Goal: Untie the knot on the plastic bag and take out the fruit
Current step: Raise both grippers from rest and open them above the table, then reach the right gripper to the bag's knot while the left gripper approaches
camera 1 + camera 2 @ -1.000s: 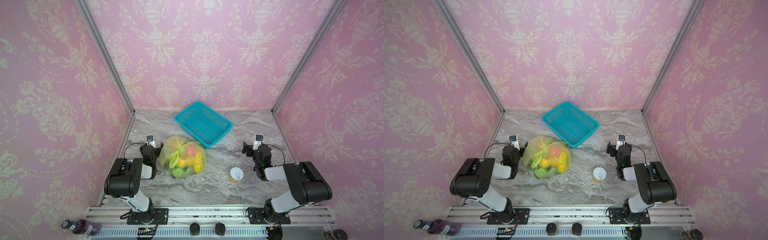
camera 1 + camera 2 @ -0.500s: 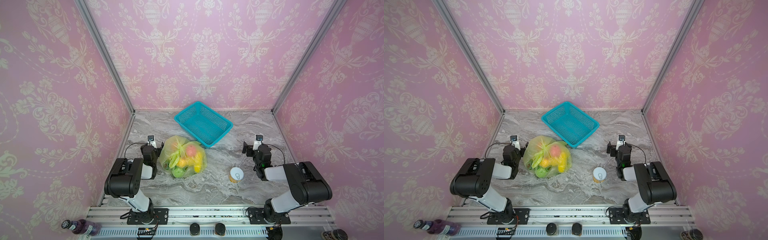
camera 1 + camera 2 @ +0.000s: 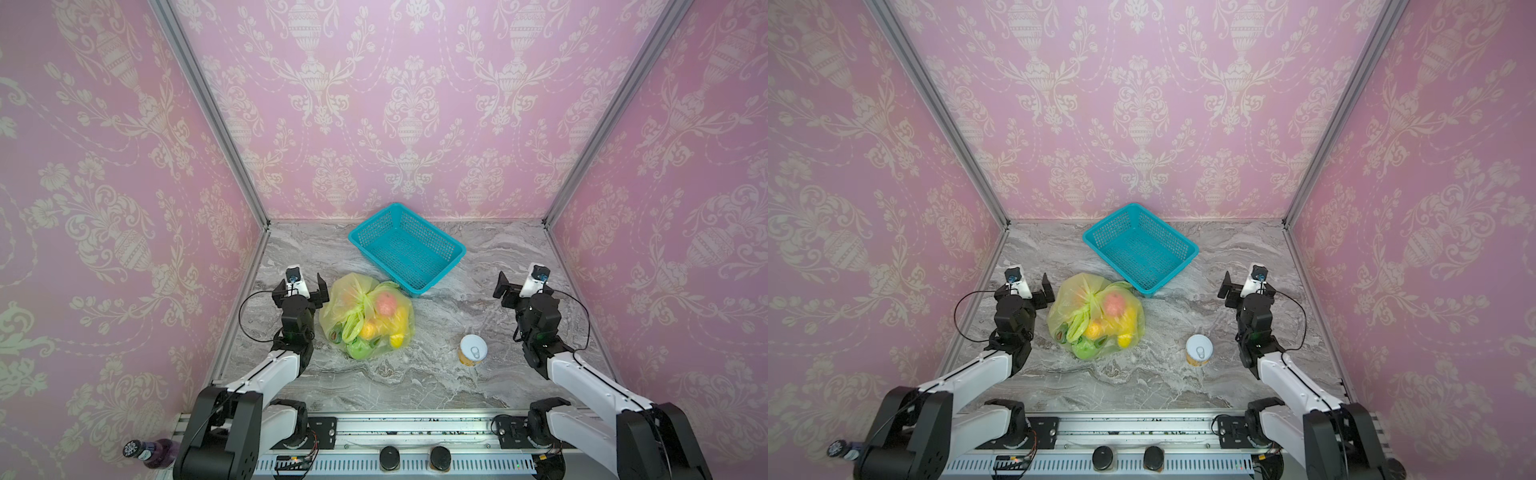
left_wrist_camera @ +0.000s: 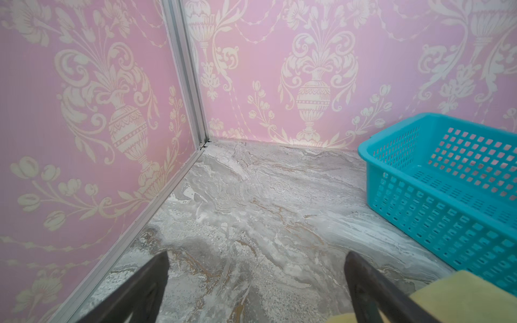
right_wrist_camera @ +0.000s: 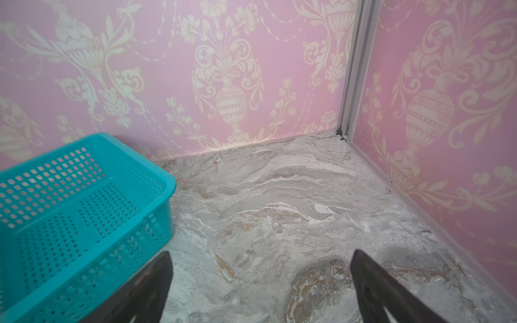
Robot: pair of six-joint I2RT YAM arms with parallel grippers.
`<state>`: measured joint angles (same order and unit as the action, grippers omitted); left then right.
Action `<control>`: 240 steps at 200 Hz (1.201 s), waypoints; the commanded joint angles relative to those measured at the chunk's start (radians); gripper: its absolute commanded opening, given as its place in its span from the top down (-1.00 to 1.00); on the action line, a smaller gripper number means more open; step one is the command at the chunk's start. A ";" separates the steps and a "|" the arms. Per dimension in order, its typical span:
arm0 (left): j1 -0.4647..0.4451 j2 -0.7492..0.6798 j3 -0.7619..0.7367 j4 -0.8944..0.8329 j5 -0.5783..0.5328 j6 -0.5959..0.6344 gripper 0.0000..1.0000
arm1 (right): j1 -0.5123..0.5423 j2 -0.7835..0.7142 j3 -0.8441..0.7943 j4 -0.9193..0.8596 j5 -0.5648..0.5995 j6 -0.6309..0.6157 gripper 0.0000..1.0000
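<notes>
The plastic bag (image 3: pixel 345 296), knot (image 3: pixel 364 308) tied, holds the fruit (image 3: pixel 385 304) beside the teal basket (image 3: pixel 442 271); left pincer (image 4: pixel 256 255) and right pincer (image 5: pixel 260 254) spread.

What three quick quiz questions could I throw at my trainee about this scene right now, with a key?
1. True or false: the knot of the plastic bag is undone.
2. Which open pincer stands nearer the plastic bag? A) left pincer B) right pincer
3. Short answer: how many pieces of fruit lie in the teal basket?

Key: 1 false, the handles are tied together. 2 A, close beside it. 3 none, all the fruit is inside the bag.
</notes>
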<state>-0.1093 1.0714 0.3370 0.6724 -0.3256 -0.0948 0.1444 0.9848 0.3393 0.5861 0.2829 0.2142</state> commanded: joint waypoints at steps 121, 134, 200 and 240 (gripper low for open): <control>0.016 -0.646 0.276 -1.184 0.324 -0.482 -0.99 | 0.071 -0.636 0.053 -0.638 -0.566 0.249 -0.96; 0.014 -0.587 0.329 -1.274 0.290 -0.465 -0.99 | 0.138 -0.601 0.082 -0.675 -0.545 0.229 -0.94; 0.014 -0.492 0.163 -1.159 0.210 -0.429 -0.98 | 0.718 -0.337 0.131 -0.649 -0.149 0.098 -0.90; 0.014 -0.482 0.103 -1.095 0.230 -0.455 -0.86 | 0.922 -0.135 0.163 -0.590 -0.006 0.072 -0.73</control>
<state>-0.1009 0.5964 0.4442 -0.4587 -0.0742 -0.5377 0.9958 0.7773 0.4637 -0.0536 0.1272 0.3256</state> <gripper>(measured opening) 0.942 0.887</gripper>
